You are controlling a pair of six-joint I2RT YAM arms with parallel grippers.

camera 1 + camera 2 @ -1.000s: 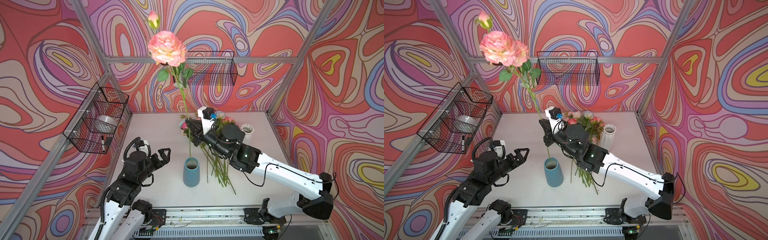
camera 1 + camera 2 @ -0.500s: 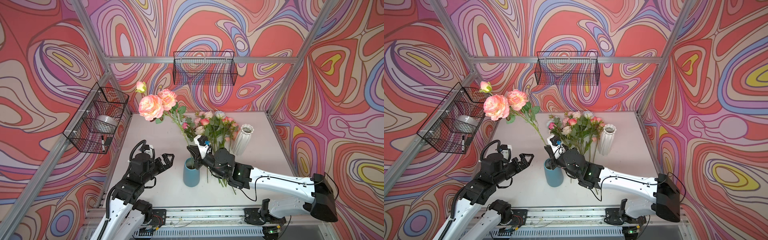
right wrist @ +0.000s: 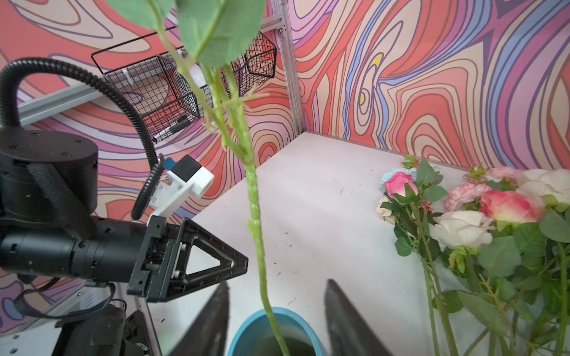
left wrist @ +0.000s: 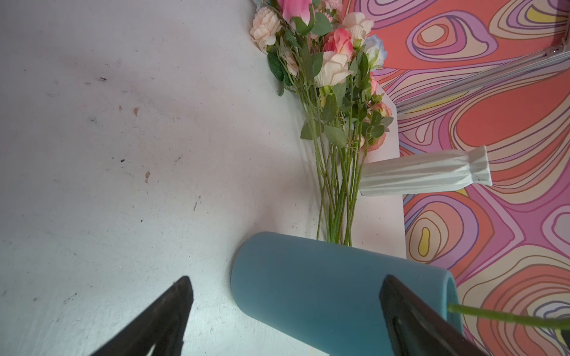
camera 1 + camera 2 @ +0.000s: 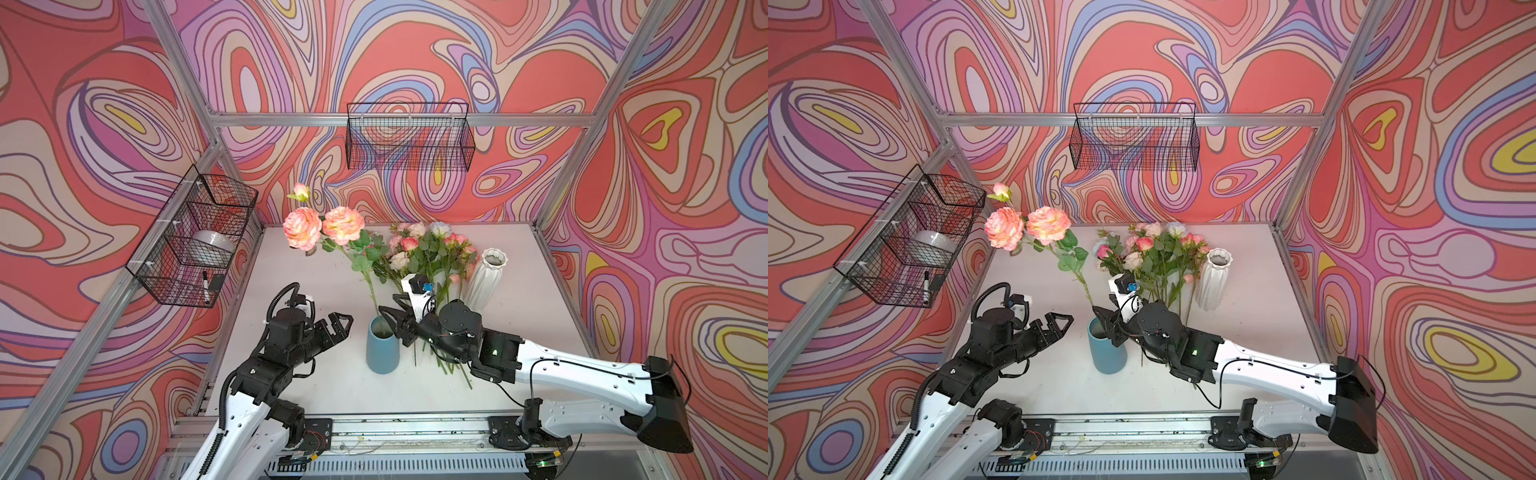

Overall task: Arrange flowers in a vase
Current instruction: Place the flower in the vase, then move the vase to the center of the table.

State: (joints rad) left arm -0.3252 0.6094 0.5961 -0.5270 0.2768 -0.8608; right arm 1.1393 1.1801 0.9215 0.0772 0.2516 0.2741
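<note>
A tall pink-and-peach flower [image 5: 302, 227] [image 5: 1005, 226] stands with its stem [image 3: 256, 209] in the blue vase [image 5: 382, 349] [image 5: 1106, 351] [image 4: 324, 286]. My right gripper [image 5: 392, 313] [image 5: 1105, 311] [image 3: 277, 283] hovers at the vase mouth, open, its jaws either side of the stem without touching it. My left gripper [image 5: 338, 326] [image 5: 1059, 324] [image 4: 287, 279] is open just left of the vase, which lies between its fingers in the left wrist view. The rest of the flowers [image 5: 424, 253] [image 5: 1154, 253] [image 4: 333, 71] [image 3: 481, 215] lie in a bunch on the table behind my right arm.
A white ribbed vase [image 5: 486, 278] [image 5: 1214, 278] [image 4: 425, 172] stands right of the flower bunch. Wire baskets hang on the left wall [image 5: 195, 245] and the back wall [image 5: 409, 137]. The white table [image 5: 532, 332] ends at the patterned walls.
My right arm came down with the tall flower, its stem went into the blue vase, and the right jaws opened off it. The left gripper edged nearer the vase.
</note>
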